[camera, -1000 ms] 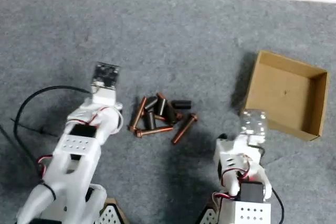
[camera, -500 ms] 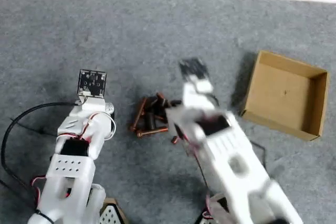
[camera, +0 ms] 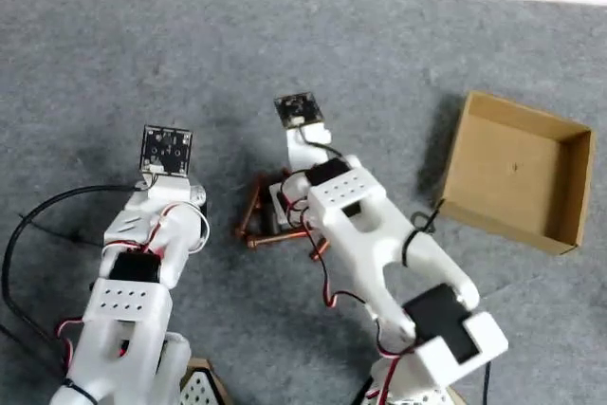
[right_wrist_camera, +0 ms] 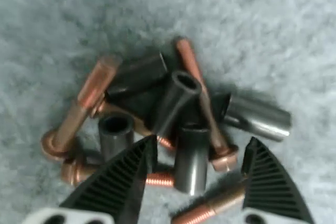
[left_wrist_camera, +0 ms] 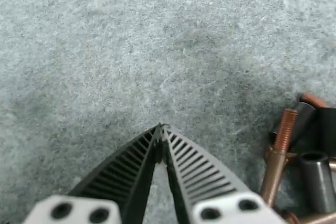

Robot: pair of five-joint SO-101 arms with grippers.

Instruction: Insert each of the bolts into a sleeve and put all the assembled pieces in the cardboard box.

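The bolts (right_wrist_camera: 86, 106) and sleeves (right_wrist_camera: 176, 98) lie in one loose heap on the grey, felt-like counter (camera: 379, 54), with copper shafts crossing dark tubes. The right gripper (right_wrist_camera: 201, 142) hangs directly over this heap with its fingers (right_wrist_camera: 121, 182) apart. One dark sleeve (right_wrist_camera: 191, 158) sits in the gap between them, and neither finger is pressed on it. From the high view the right arm covers much of the heap, with a few bolts showing beside it. The left gripper (left_wrist_camera: 161, 129) is over bare counter just beside the heap, its fingers together with the tips touching and nothing held. The cardboard box (camera: 512, 168) rests on the counter, open side up, well apart from the heap on the right arm's side
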